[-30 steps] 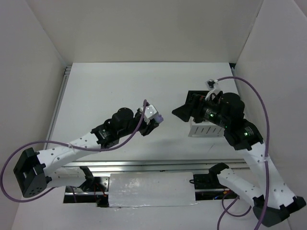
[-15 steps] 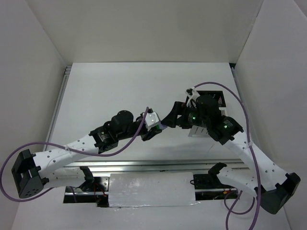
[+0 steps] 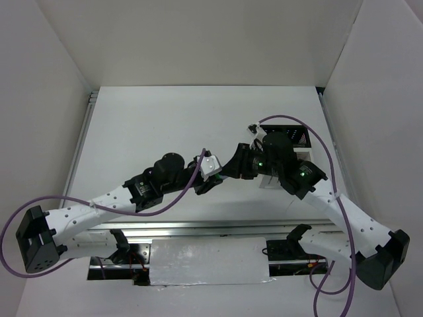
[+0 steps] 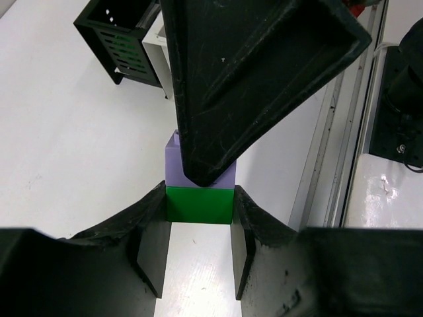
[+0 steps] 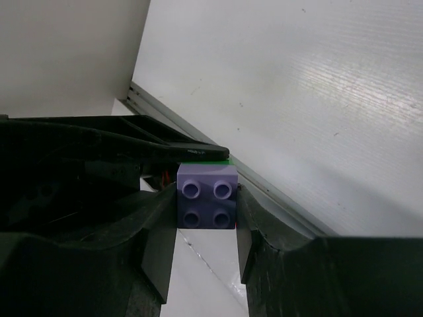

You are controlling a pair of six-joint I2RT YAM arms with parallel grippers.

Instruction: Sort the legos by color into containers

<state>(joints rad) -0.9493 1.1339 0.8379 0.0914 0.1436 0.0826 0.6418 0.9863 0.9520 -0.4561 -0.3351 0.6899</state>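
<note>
**A:** Legos (image 4: pixel 198 198) are hidden in the top view, right where the left gripper (image 3: pixel 217 177) and right gripper (image 3: pixel 228 170) meet, left of the bins (image 3: pixel 297 132).

**B:** Left wrist now: its fingers (image 4: pixel 149 228) are clenched on the green brick (image 4: pixel 198 205), with the lavender brick (image 4: pixel 173 165) stacked on it. The right gripper's finger overlaps that one.

**A:** Right wrist: those fingers (image 5: pixel 157 228) are pinching the lavender brick from both sides. Only a green edge shows behind it.

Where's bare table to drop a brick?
Free: white table, far-left area between side rail and left arm; back strip by wall. Crowded: centre, left end effector and right end effector clamping lavender-on-green plastic brick stack, black and white bins adjacent.
</note>
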